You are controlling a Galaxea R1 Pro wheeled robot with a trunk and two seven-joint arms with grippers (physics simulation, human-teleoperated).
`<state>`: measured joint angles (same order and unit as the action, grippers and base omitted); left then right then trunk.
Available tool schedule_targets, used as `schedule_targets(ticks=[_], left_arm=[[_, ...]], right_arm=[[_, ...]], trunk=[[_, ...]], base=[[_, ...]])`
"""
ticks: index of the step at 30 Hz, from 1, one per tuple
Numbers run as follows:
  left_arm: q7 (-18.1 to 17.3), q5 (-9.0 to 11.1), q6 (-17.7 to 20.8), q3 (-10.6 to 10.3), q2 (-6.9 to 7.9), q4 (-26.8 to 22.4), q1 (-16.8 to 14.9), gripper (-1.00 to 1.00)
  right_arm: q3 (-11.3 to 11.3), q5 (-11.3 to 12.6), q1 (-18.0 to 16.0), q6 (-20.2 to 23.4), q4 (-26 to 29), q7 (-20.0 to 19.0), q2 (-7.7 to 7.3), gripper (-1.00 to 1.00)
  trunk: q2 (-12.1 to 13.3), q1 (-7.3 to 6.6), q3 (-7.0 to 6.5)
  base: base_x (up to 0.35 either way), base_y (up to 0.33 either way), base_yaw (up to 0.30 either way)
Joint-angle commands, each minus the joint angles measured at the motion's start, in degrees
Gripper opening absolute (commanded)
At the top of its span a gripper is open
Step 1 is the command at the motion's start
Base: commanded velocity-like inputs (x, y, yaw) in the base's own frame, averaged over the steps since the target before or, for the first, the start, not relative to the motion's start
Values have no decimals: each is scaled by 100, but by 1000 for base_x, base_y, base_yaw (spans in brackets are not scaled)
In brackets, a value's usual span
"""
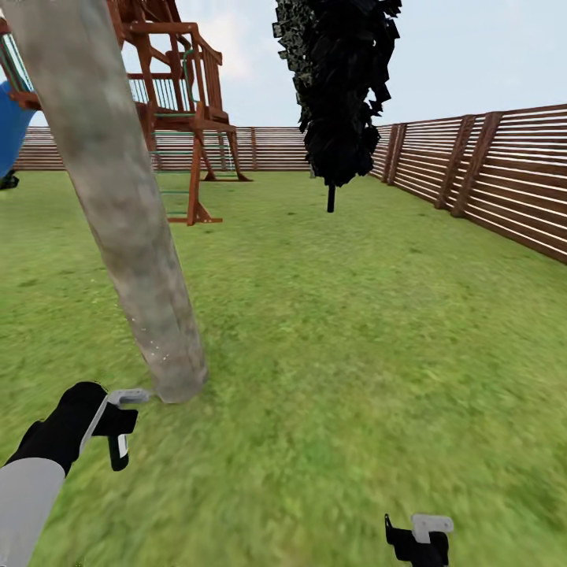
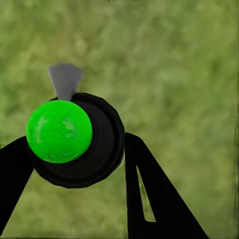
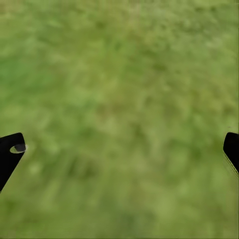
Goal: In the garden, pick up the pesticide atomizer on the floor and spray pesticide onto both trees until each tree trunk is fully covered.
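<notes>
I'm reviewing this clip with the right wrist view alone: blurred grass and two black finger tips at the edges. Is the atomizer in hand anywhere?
Observer: Yes. In the left wrist view the left fingers grip the atomizer, a black body with a bright green cap and a grey nozzle.
Operator: Is a tree close by?
Observer: In the head view the thick tree trunk rises from the lawn just beyond the left gripper.
Operator: Any spray on it?
Observer: A few whitish specks show low on the trunk; higher up I see none.
</notes>
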<state>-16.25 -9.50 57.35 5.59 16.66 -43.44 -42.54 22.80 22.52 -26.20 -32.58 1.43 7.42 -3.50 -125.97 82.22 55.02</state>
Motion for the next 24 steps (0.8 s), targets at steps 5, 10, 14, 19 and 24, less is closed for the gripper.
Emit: schedule_targets(ticks=[5, 10, 14, 19, 24], left_arm=[[-53, -57, 13, 185, -12, -3, -9, -100], [-53, -53, 13, 189, -13, -7, -9, -100], [-53, -57, 13, 196, -13, -2, -9, -100], [-53, -61, 13, 198, -13, -1, -9, -100], [-56, -68, 13, 205, -13, 2, -9, -100]], right_arm=[[50, 23, 1, -2, 6, 31, -1, 100], [50, 24, 1, -2, 6, 31, -1, 100], [50, 24, 1, -2, 6, 31, -1, 100], [51, 24, 1, -2, 6, 29, -1, 100], [52, 24, 1, -2, 6, 31, -1, 100]], trunk=[[-2, 0, 5], [-2, 0, 5], [-2, 0, 5], [-2, 0, 5], [-2, 0, 5]], base=[[157, -261, 152], [170, -252, 8], [177, -245, 0], [177, -244, 69], [206, -222, 223]])
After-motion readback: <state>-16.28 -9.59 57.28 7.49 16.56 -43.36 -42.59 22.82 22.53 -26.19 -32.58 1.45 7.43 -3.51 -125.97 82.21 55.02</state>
